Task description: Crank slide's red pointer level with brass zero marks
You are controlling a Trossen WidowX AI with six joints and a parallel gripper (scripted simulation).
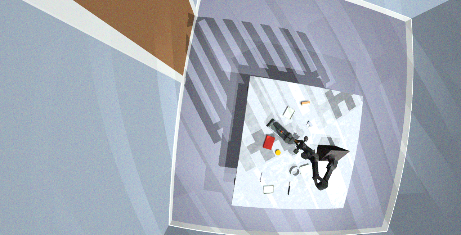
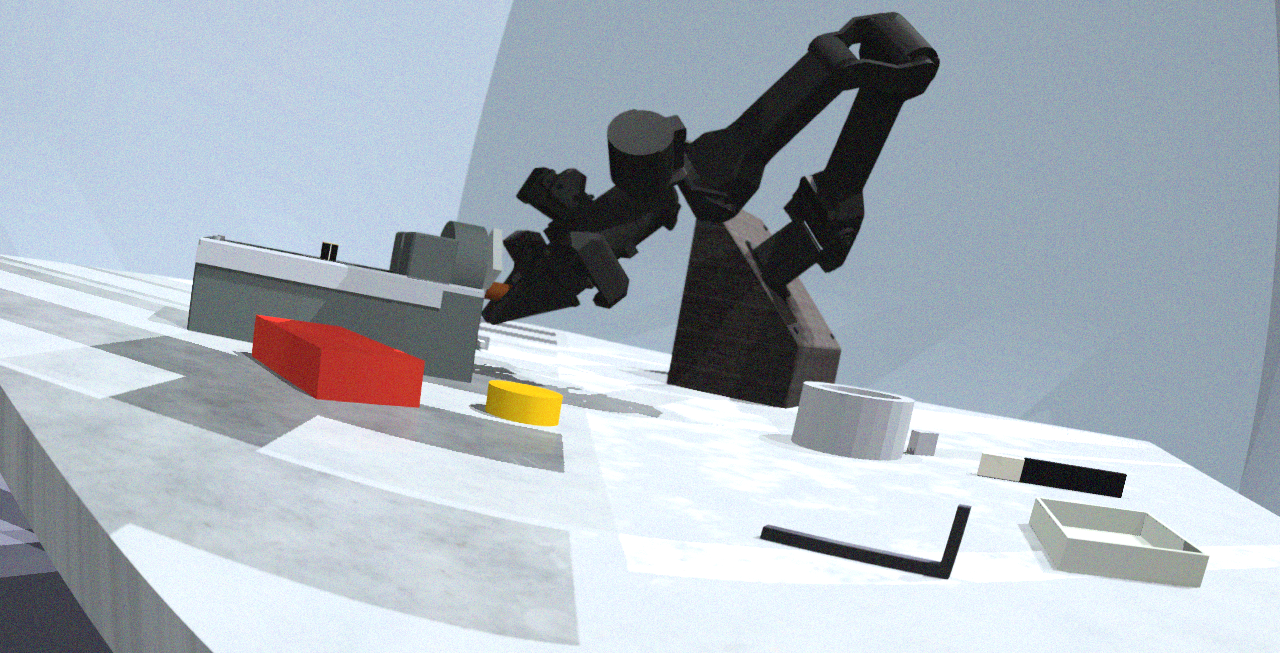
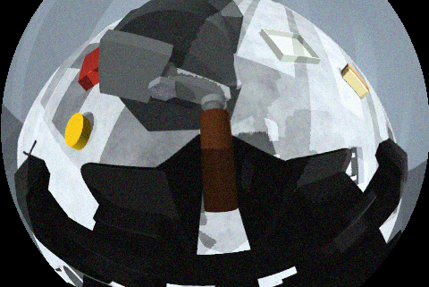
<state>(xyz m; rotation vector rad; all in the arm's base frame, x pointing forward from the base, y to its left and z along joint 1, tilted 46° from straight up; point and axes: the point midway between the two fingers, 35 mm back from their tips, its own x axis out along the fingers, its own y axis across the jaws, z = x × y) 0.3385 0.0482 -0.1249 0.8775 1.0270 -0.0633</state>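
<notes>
The grey machine (image 1: pixel 276 126) (image 2: pixel 331 313) (image 3: pixel 210 50) is a long box with a slide track and a round housing at its crank end. The brown crank handle (image 2: pixel 497 290) (image 3: pixel 217 162) sticks out from the grey crank arm (image 3: pixel 192 88). My gripper (image 1: pixel 296 141) (image 2: pixel 494 301) (image 3: pixel 214 139) is shut on the handle, with a black finger on each side of it. A small orange-red spot (image 1: pixel 281 131) on the track shows the pointer area, too small to read against the zero marks. In the wrist view the housing hides pointer and marks.
A red block (image 1: pixel 268 142) (image 2: pixel 358 365) (image 3: pixel 90 70) and yellow disc (image 1: pixel 277 152) (image 2: pixel 524 403) (image 3: pixel 78 131) stand beside the machine. A pale tray (image 1: pixel 283 115) (image 3: pixel 313 60) lies on its other side. A grey cup (image 1: pixel 290 171) (image 2: pixel 845 425) stands near the arm's base.
</notes>
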